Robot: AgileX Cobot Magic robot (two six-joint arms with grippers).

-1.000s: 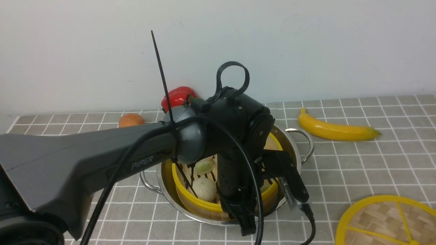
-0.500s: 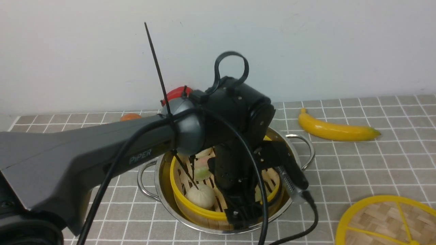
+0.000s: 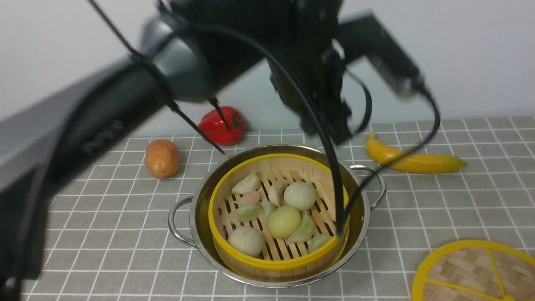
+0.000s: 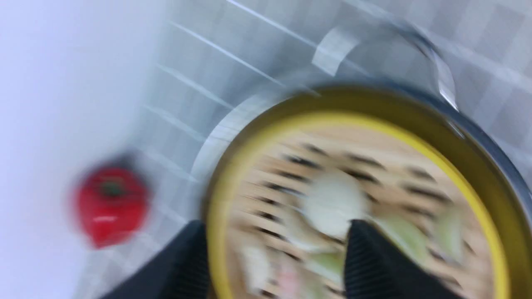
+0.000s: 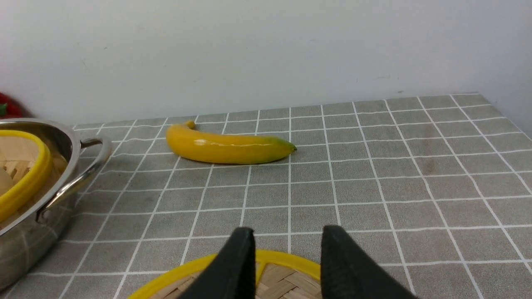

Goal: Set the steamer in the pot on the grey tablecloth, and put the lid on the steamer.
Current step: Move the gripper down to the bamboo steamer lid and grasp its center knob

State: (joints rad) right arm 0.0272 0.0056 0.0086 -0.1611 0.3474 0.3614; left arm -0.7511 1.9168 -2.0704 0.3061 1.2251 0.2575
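Note:
The steamer (image 3: 267,261), with toy buns and dumplings inside, sits in the steel pot (image 3: 198,209) on the grey tablecloth (image 3: 439,200). My left gripper (image 3: 328,125) is blurred and hangs well above the pot's far rim. In the left wrist view it (image 4: 276,232) is open and empty over the steamer (image 4: 374,166) and pot (image 4: 469,158). The lid (image 3: 472,271) lies flat on the cloth at the near right. My right gripper (image 5: 289,232) is open and empty high above the table. It is out of the front view.
A yellow banana (image 3: 413,161) lies behind the pot to the right. A red pepper (image 3: 221,125) and a potato (image 3: 161,158) sit at the back left by the wall. The right wrist view shows the pot (image 5: 25,236) and steamer rim (image 5: 25,182).
My left arm has risen quickly out of the steamer to high above the pot, with its jaws empty. The steamer stays in the pot. The lid has not moved.

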